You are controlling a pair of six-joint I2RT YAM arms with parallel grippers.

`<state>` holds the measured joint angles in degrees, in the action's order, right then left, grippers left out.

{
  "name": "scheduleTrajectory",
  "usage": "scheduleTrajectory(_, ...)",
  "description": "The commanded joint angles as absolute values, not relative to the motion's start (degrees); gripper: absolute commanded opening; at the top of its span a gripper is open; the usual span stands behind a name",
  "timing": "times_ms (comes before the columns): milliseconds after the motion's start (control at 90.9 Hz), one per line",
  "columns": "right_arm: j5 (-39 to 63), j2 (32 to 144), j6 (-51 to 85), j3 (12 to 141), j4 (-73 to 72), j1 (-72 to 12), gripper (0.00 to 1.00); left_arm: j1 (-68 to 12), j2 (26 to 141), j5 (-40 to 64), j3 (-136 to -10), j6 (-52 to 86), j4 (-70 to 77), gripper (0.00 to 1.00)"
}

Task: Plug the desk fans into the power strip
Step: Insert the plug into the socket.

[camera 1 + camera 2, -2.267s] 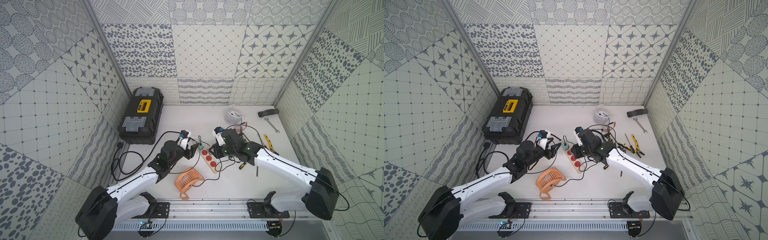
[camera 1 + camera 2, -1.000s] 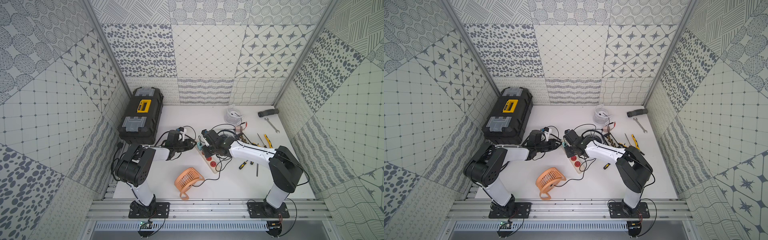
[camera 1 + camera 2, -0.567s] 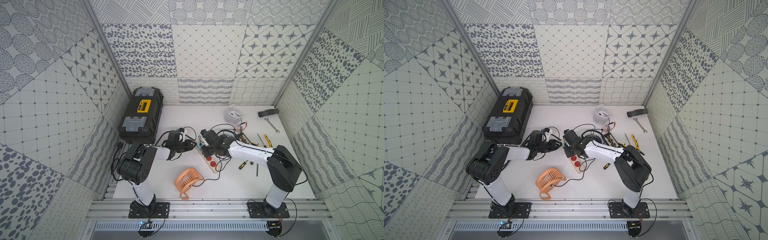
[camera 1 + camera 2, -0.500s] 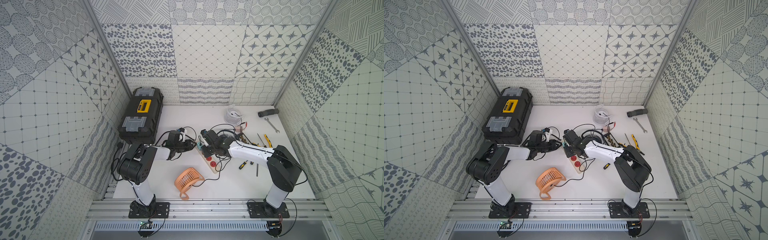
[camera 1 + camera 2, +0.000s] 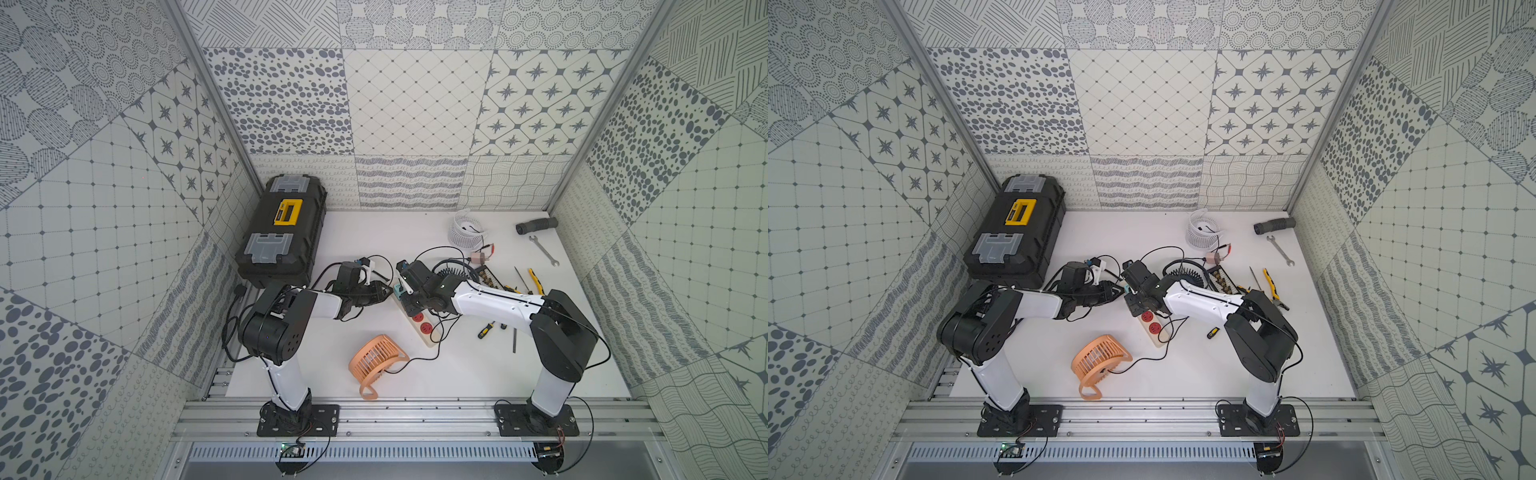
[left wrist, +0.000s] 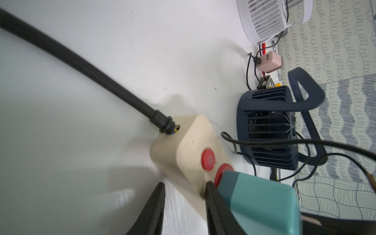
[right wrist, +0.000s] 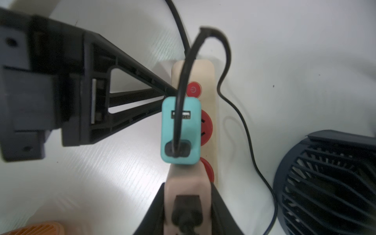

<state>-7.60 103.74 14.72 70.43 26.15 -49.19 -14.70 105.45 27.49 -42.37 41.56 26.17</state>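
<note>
The cream power strip point(image 5: 428, 338) lies mid-table, and a teal adapter point(image 7: 180, 130) with a black cord sits on its first red socket. My right gripper point(image 7: 187, 187) is shut on a pale pink plug point(image 7: 186, 201), held low over the strip's second socket point(image 7: 208, 168); whether it is seated is hidden. My left gripper point(image 6: 184, 184) lies low at the strip's switch end point(image 6: 207, 158), jaws narrowly apart, one finger point(image 6: 213, 205) against the strip's side. The orange desk fan point(image 5: 376, 365) lies near the front, its thin black cord running to the strip.
A navy fan point(image 5: 451, 272) stands right behind the strip, with a white fan point(image 5: 465, 228) and pink adapter point(image 5: 478, 258) farther back. Hand tools point(image 5: 534, 280) lie at the right. A black toolbox point(image 5: 282, 232) sits at the back left. The strip's thick cord point(image 6: 81, 65) trails leftward.
Since the earliest frames both arms have folded upright, with their grippers now at the strip's far end. Over the last second the right arm has shifted slightly left.
</note>
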Motion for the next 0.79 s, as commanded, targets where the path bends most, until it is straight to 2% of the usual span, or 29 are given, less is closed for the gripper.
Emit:
scheduleTrajectory(0,-10.6,109.6,14.4,68.3,35.5,-48.5,0.00,-14.0,106.5,29.3,-42.1,41.2,28.4,0.34)
scheduleTrajectory(231,-15.4,111.2,15.3,69.1,43.2,-52.1,0.00,-14.0,106.5,29.4,-42.0,41.2,28.6,0.34)
scheduleTrajectory(528,-12.7,116.5,17.5,70.8,43.0,-47.6,0.00,-13.9,106.3,29.5,-41.8,40.5,27.9,0.34)
scheduleTrajectory(781,-16.0,120.3,22.0,65.3,47.2,-54.2,0.00,-13.9,106.7,29.6,-42.0,39.9,27.5,0.34)
